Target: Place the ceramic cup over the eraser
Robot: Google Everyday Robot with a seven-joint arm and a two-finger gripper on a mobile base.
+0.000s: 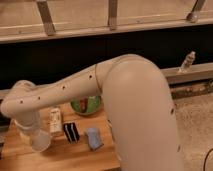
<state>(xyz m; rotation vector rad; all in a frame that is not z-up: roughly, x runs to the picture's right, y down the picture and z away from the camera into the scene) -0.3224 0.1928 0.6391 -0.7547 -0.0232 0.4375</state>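
Here, at nine o'clock on the pale wooden tabletop point(70, 159), the gripper point(37, 139) clamps the cream-white tapered ceramic cup point(41, 144); toward its three o'clock, apart, lies the flat black white-striped eraser point(71, 131). A dark wall point(60, 55) and ledge point(200, 73) run behind.

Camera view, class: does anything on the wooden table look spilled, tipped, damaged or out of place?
Nothing stands out. The pincer is shut on the ceramic cup at the left front of the table; the eraser, white bottle, blue object and green bowl rest intact.
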